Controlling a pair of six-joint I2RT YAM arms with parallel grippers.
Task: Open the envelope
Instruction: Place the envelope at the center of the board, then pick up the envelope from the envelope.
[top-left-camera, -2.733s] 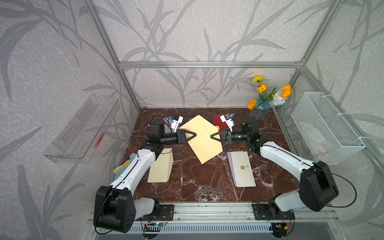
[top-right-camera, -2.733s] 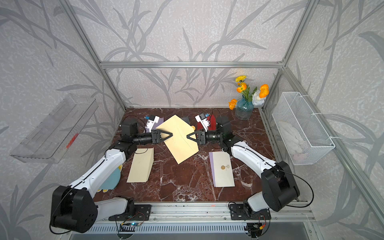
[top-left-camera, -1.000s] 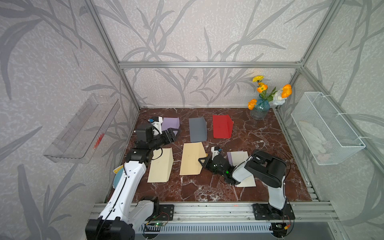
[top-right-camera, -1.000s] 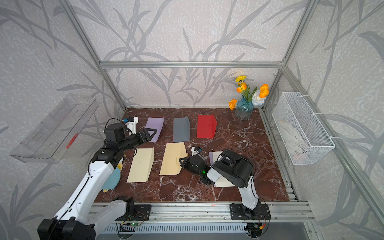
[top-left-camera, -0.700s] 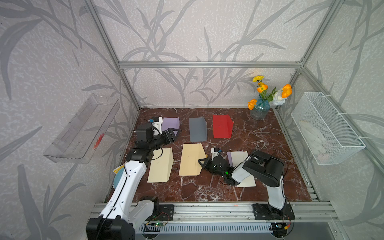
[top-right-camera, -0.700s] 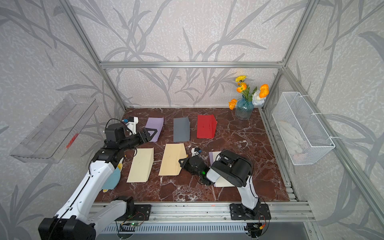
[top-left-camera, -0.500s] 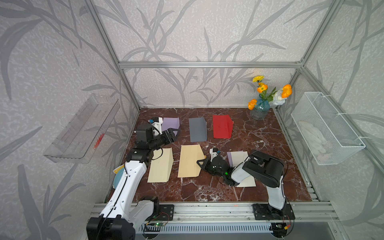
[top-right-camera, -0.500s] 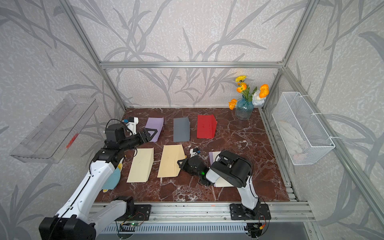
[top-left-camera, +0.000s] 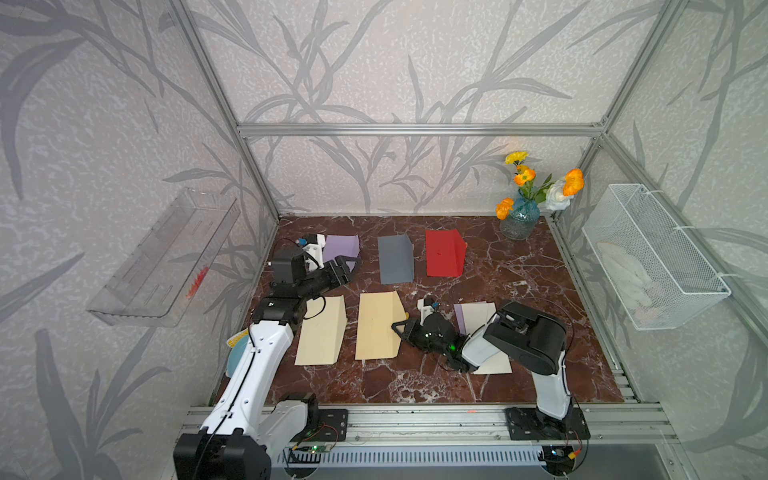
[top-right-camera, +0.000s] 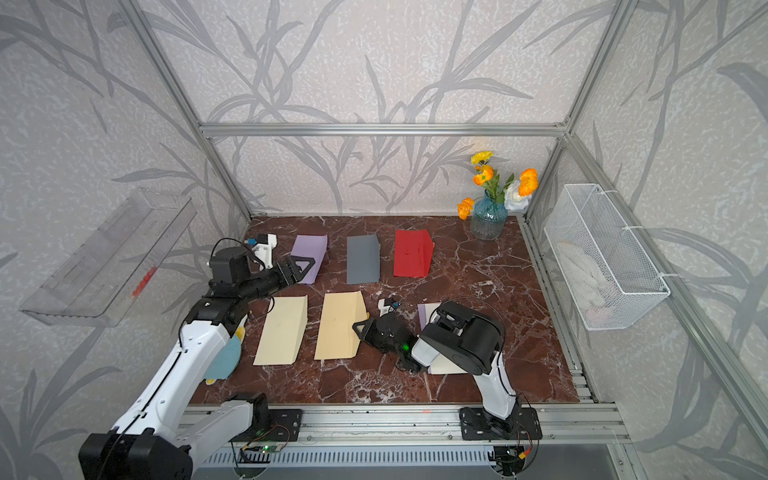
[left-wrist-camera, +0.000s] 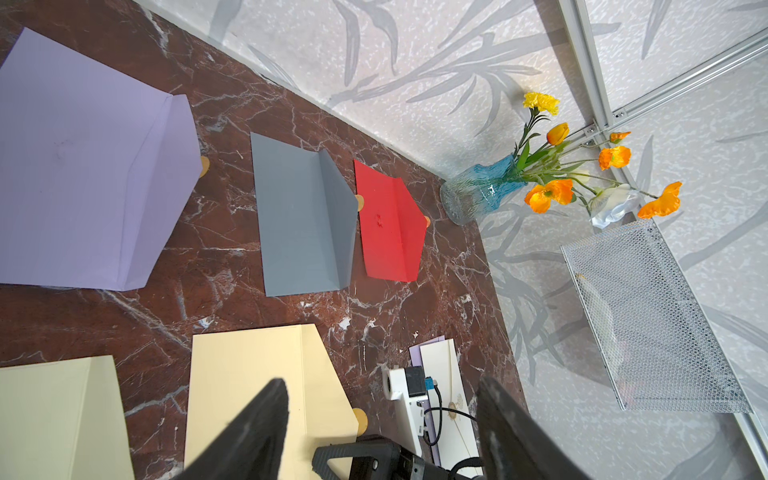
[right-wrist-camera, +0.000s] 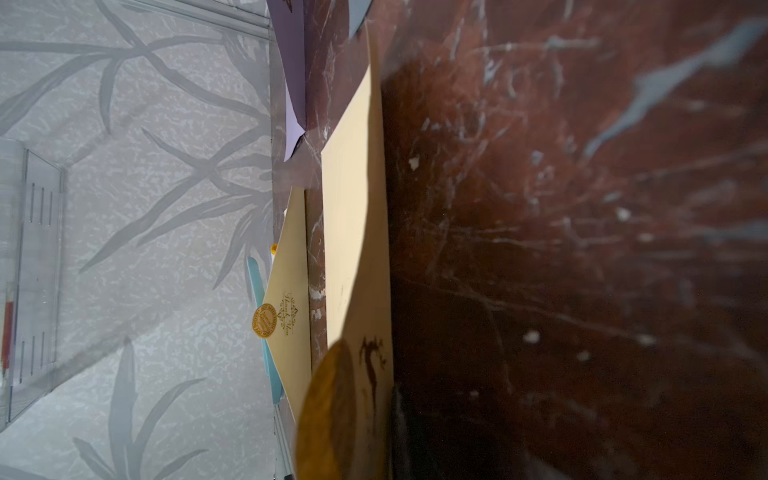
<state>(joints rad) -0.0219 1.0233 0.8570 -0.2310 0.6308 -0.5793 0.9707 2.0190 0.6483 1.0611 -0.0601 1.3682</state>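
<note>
I have the right gripper (top-left-camera: 398, 328) at the tan envelope (top-left-camera: 374, 332) flap — can't tell its grip; left gripper (top-right-camera: 302, 266) wide open, empty.

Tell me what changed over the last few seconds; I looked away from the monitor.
The tan envelope, then held in the air between both grippers, now lies flat on the table, flap open. The left gripper let go and pulled back, open, by the purple envelope. The right gripper dropped to the table at the flap's edge. The other envelopes and the vase stayed put.
</note>
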